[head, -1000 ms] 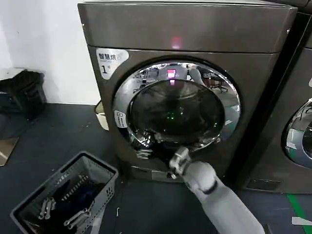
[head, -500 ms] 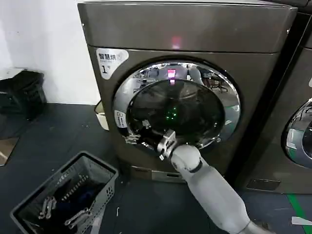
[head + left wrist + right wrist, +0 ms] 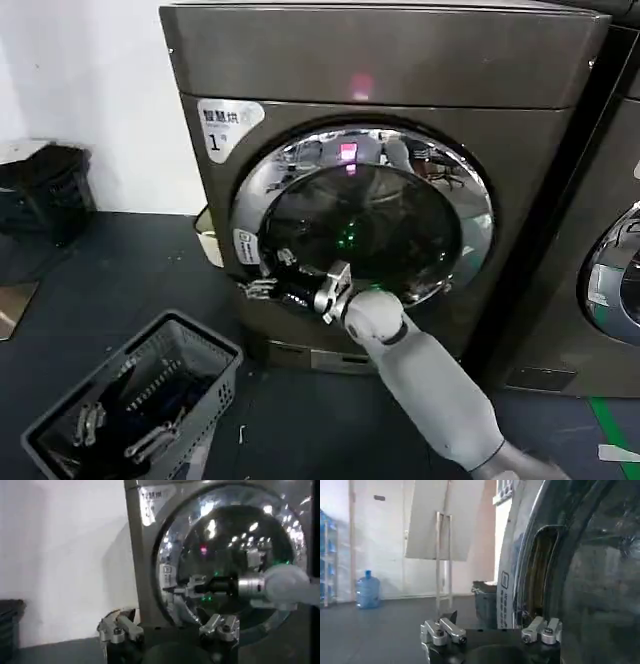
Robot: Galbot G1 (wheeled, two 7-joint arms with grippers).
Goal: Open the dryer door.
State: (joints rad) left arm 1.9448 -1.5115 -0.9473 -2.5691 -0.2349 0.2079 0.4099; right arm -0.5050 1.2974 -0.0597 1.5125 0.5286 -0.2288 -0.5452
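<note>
dryer door (image 3: pixel 365 215) sits closed on the dryer (image 3: pixel 400 60) front; the right gripper (image 3: pixel 262 288), fingers spread, reaches its lower-left rim. it looks like the approach step: next, hook the edge recess (image 3: pixel 537 575) and pull outward.

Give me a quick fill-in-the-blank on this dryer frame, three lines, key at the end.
1. The white sticker on the dryer shows the number ____.
2. The ____ gripper reaches to the lower left rim of the dryer door.
3. The grey basket sits on the floor to the dryer's ____.

Missing words: 1; right; left
</note>
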